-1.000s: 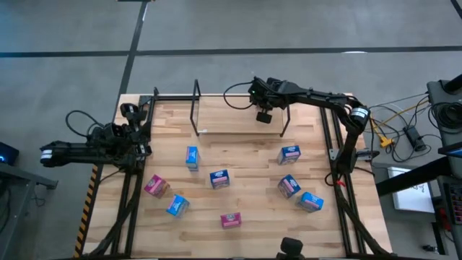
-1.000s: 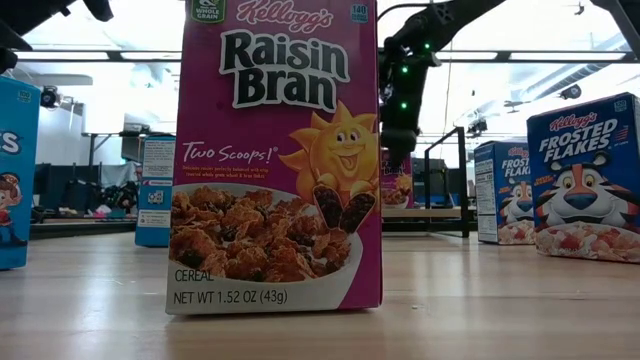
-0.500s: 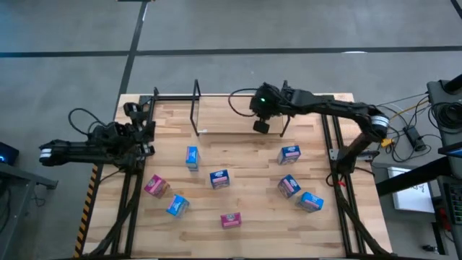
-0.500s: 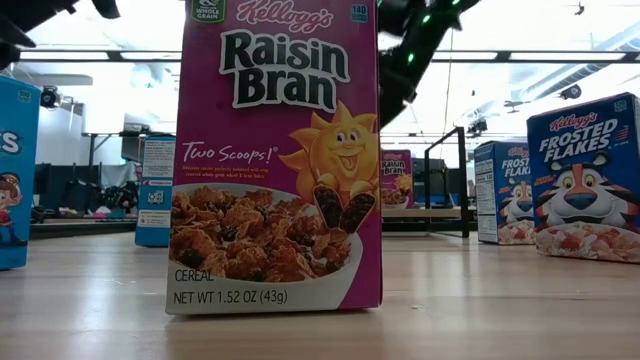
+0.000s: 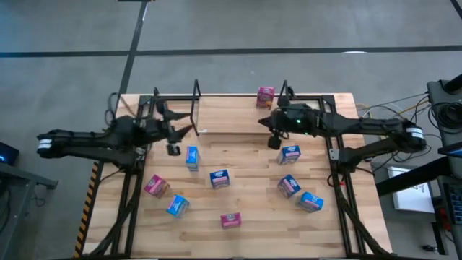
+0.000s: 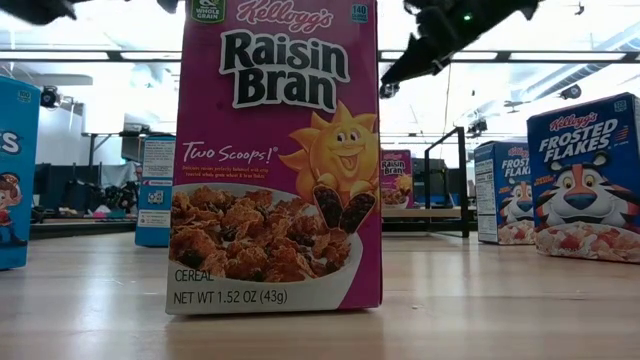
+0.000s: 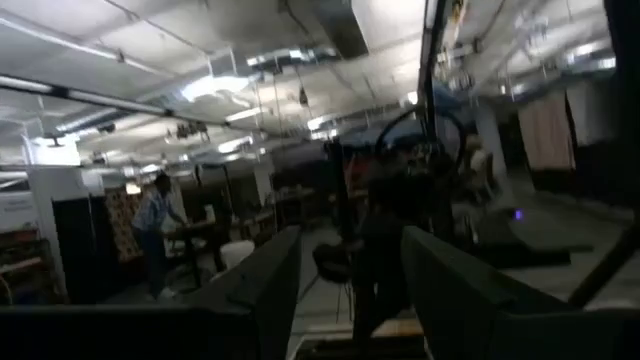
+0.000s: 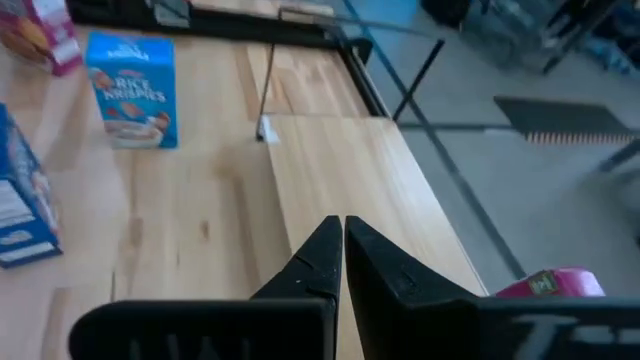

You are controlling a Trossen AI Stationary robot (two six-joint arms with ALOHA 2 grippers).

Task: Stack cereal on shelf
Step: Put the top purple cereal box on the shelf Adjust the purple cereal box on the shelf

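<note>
Standing on the pale tier of the small black wire-post shelf (image 5: 238, 108) at the far edge of the light wooden plank bench (image 5: 245, 209) is one pink mini cereal box (image 5: 265, 96), near the shelf's right posts. The other small boxes lie scattered on the bench in front of the shelf: a blue box (image 5: 191, 157) left of centre, a blue box (image 5: 219, 178) at the middle, a blue-and-pink box (image 5: 289, 153) towards the right, another box with pink and blue faces (image 5: 289, 186) in front of that, and a blue box (image 5: 311, 201) beside it near the right edge. On the left side sit a pink box (image 5: 154, 186) and a blue box (image 5: 177, 206), and a pink box (image 5: 230, 220) stands nearest the front edge. In the low view that front box is a magenta Raisin Bran carton (image 6: 278, 155) filling the middle, with a blue Frosted Flakes carton (image 6: 585, 180) to one side.

The right gripper (image 5: 273, 141) hangs above the bench just in front of the shelf, close to the blue-and-pink box; its dark fingers are pressed together on nothing, as the right wrist view (image 8: 340, 262) shows. The left gripper (image 5: 182, 134) reaches in from the left near the shelf's left posts, its fingers (image 7: 262, 285) apart and empty. A person (image 7: 153, 232) stands in the room beyond.
</note>
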